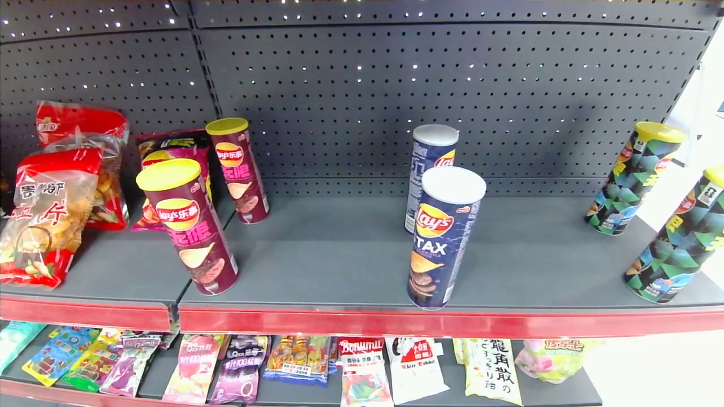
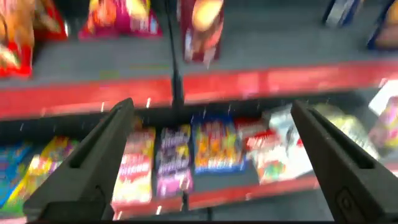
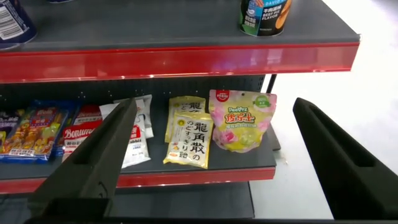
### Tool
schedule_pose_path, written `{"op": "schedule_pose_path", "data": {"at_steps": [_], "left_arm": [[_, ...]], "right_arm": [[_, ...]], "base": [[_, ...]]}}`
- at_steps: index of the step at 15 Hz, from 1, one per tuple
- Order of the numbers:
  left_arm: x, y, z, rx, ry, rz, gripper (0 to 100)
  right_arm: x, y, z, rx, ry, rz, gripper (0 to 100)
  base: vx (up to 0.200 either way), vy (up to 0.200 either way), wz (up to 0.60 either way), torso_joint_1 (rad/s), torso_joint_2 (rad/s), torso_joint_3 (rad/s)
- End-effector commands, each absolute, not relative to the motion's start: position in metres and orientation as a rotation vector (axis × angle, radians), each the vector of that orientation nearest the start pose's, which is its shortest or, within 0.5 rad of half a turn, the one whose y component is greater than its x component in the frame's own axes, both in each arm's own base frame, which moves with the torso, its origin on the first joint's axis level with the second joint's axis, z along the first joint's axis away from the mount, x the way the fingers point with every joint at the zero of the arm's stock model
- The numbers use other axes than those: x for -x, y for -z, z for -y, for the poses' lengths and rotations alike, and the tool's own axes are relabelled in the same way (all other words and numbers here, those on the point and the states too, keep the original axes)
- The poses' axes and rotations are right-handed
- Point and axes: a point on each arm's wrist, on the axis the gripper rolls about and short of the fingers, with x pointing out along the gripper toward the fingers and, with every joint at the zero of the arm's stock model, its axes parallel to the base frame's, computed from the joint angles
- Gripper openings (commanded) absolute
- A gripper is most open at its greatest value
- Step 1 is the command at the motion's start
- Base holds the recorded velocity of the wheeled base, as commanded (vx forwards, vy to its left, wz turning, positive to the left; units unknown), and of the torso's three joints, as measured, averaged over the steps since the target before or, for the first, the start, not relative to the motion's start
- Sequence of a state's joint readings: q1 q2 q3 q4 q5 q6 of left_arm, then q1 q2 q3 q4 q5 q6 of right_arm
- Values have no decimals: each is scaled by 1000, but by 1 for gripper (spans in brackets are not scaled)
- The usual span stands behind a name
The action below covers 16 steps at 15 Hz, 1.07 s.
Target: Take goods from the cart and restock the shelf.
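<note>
While the left gripper [image 2: 211, 106] and the right gripper [image 3: 214, 102] hang spread wide and empty before the lower shelf [image 1: 557, 393] of candy packets [image 1: 362, 367], the goods stand on the upper shelf [image 1: 339, 249]. Two maroon cans [image 1: 189, 226] stand beside snack bags [image 1: 48, 220] at the left, two blue cans [image 1: 444, 237] in the middle and two patterned cans [image 1: 633, 178] at the right end. The front can of each pair stands close to the red front edge [image 1: 396, 323], and bare shelf lies between the groups, widest right of the blue cans.
</note>
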<state>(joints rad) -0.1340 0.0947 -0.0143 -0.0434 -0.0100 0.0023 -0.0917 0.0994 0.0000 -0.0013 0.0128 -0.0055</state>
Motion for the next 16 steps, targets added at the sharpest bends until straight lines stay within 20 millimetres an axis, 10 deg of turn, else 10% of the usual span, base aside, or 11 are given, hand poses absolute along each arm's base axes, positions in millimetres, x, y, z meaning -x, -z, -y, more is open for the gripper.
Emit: {"op": "schedule_pose_path", "data": {"at_steps": [1, 11, 14, 16], "left_arm": [[15, -80, -4, -6, 51, -75, 100], [15, -78, -3, -4, 101, -98, 100], [15, -78, -3, -3, 102, -98, 100], [15, -78, -3, -4, 101, -98, 100]], "right_arm": [[15, -78, -2, 1, 79, -98, 100], [15, -78, -2, 0, 83, -92, 100], [-2, -212, -1, -125, -43, 79, 100], [-13, -220, -3, -120, -178, 37, 100]], "base": [[0, 0, 0, 0, 0, 0], [0, 0, 0, 0, 0, 0], [0, 0, 0, 0, 0, 0], [0, 0, 0, 0, 0, 0]]}}
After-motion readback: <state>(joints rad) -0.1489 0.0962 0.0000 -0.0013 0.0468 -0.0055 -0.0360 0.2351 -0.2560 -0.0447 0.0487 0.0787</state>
